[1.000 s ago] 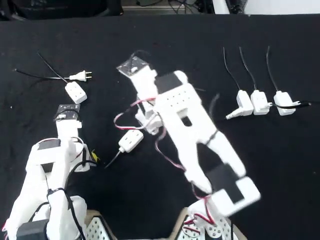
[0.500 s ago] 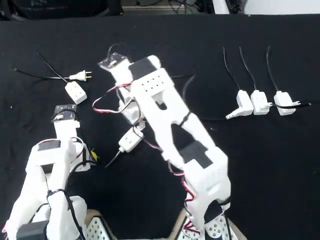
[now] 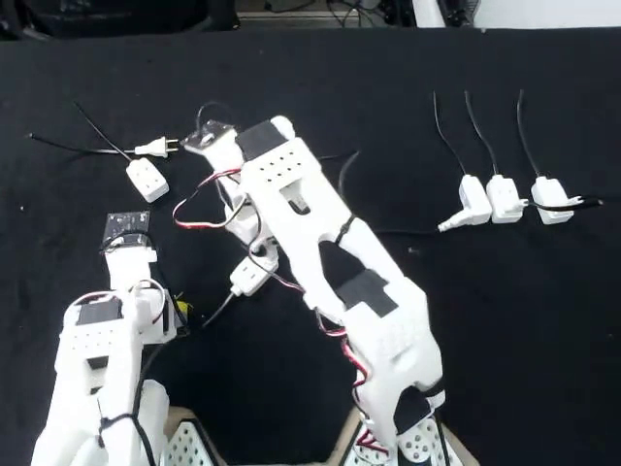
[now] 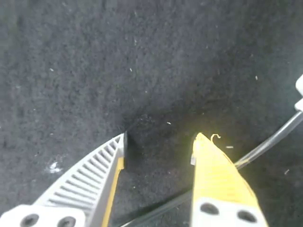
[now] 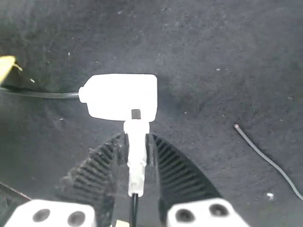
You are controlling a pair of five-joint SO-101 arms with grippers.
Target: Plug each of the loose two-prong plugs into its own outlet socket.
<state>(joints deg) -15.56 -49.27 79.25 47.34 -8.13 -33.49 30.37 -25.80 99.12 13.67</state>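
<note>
In the right wrist view my right gripper [image 5: 136, 140] is shut on a white two-prong plug [image 5: 136, 161], which is pressed end-on against a white outlet socket [image 5: 121, 96]. From above, that outlet [image 3: 250, 278] lies mid-table under the right arm, and the right gripper [image 3: 259, 254] is just beyond it. My left gripper [image 4: 158, 142] rests open on bare black cloth, its yellow tip [image 3: 182, 307] left of that outlet's cable [image 4: 265, 144]. A loose plug [image 3: 155, 148] and a free outlet [image 3: 147, 179] lie at the far left.
Three white outlets with plugs in them [image 3: 503, 198] sit in a row at the right, their thin black cords running toward the back. A stray wire [image 5: 265, 156] lies on the black table cloth [image 3: 388, 87] near the right gripper.
The right arm has swung left and brought its plug down to the middle outlet. The left arm has drawn back slightly toward its base.
</note>
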